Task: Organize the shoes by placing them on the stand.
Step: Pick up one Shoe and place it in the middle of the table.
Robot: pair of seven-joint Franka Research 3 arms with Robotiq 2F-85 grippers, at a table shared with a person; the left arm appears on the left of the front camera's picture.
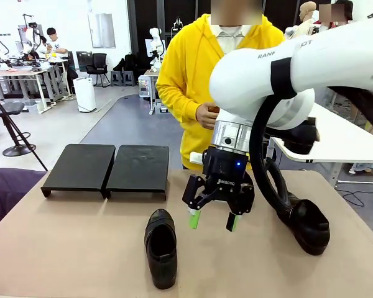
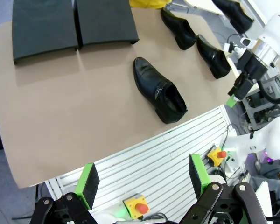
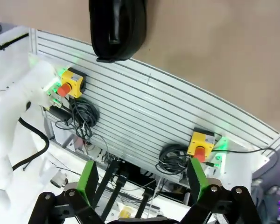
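The stand (image 1: 105, 169) is two low black platforms side by side at the table's far left, bare on top; it also lies at the top of the left wrist view (image 2: 74, 23). One glossy black shoe (image 1: 161, 247) lies near the front edge, toe pointing at the stand (image 2: 158, 89) (image 3: 117, 28). Two more shoes (image 2: 177, 28) (image 2: 213, 56) lie on the right; one is partly behind the right arm's cable (image 1: 311, 226). My right gripper (image 1: 214, 220) (image 3: 142, 179) hangs open just right of the near shoe, above the table, holding nothing. My left gripper (image 2: 143, 179) is open, back over the robot's base.
A person in a yellow hoodie (image 1: 193, 74) stands at the far side, one hand held at the chest. A white table (image 1: 348, 139) stands to the right, with another black shoe (image 2: 233, 14) held up in front of it by the person. Below the front edge are a slatted panel (image 3: 144, 121) and emergency-stop buttons (image 3: 67, 83).
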